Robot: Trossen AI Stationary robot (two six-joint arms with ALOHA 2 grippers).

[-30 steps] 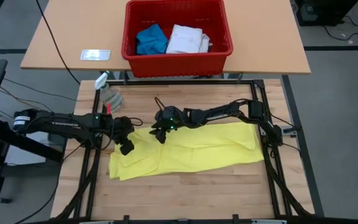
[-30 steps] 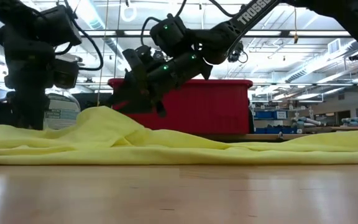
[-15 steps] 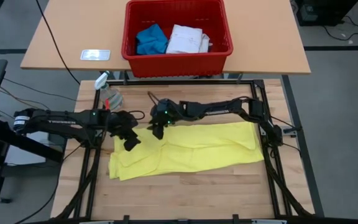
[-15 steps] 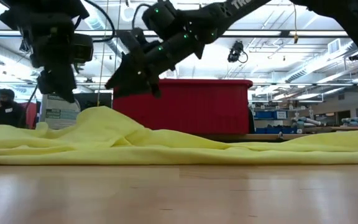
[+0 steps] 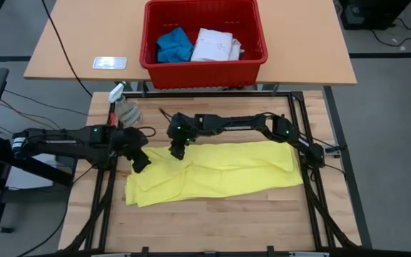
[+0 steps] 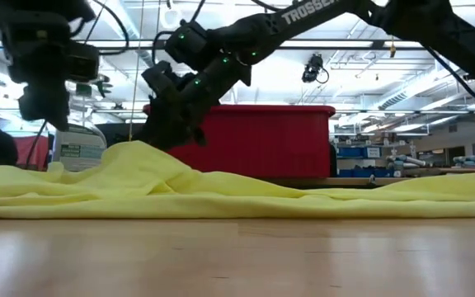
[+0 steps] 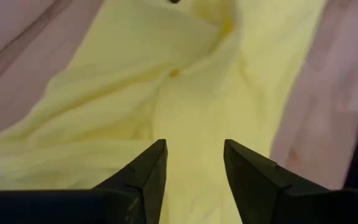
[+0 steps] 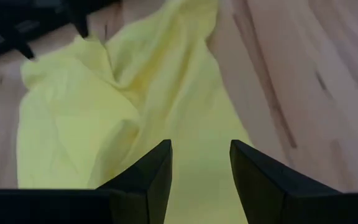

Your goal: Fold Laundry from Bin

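Cloth is what you are working over now: the yellow T-shirt (image 5: 216, 170) is lying across the wooden work table (image 5: 262, 214), rumpled into a ridge at its left end, while the white shirt (image 5: 215, 44) and the blue piece (image 5: 173, 45) are still sitting in the red bin (image 5: 204, 71) on the tan table behind. Your right gripper (image 5: 178, 151) is reaching far across to the shirt's upper left corner, having stayed roughly in place over the last second; its fingers are standing apart with only yellow cloth below them, nothing pinched. Your left gripper (image 5: 140, 160) is pulling back toward the shirt's left edge, and its fingers (image 7: 145, 171) are parted too, though narrowing, hovering above the fabric without holding it. Both arms are converging on that bunched left end, so you are probably setting up to grab the corners and flatten or fold; the shirt is already folded lengthwise into a long strip.
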